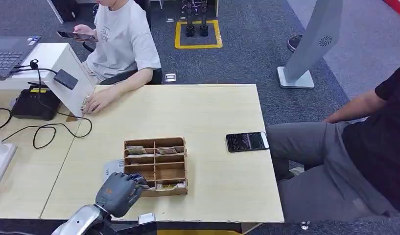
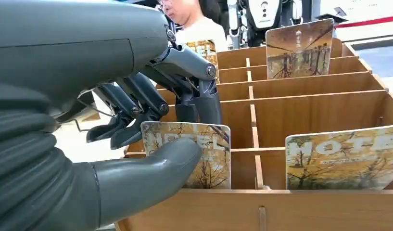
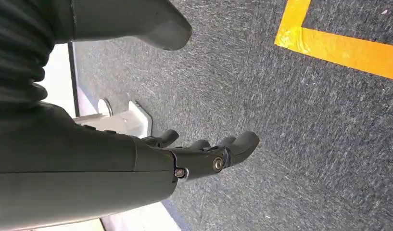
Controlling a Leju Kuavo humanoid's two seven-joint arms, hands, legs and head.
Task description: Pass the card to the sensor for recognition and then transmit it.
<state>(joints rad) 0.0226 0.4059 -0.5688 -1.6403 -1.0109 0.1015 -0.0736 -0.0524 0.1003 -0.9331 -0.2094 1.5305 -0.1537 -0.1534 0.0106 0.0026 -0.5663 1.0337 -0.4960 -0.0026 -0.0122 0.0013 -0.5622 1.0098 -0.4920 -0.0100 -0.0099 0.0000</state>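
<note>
Reaching into the near-left compartment of a wooden organizer (image 1: pixel 155 166) on a pale table (image 1: pixel 207 112), the left hand (image 1: pixel 120 188) pinches an upright hotel card (image 2: pixel 187 155) between thumb and fingers. The right hand (image 3: pixel 204 156) hangs over grey carpet (image 3: pixel 290 120), fingers loosely apart, holding nothing.

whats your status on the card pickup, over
Left hand pinching hotel card in wooden organizer. Right hand hanging open. Nothing blocking the card.
</note>
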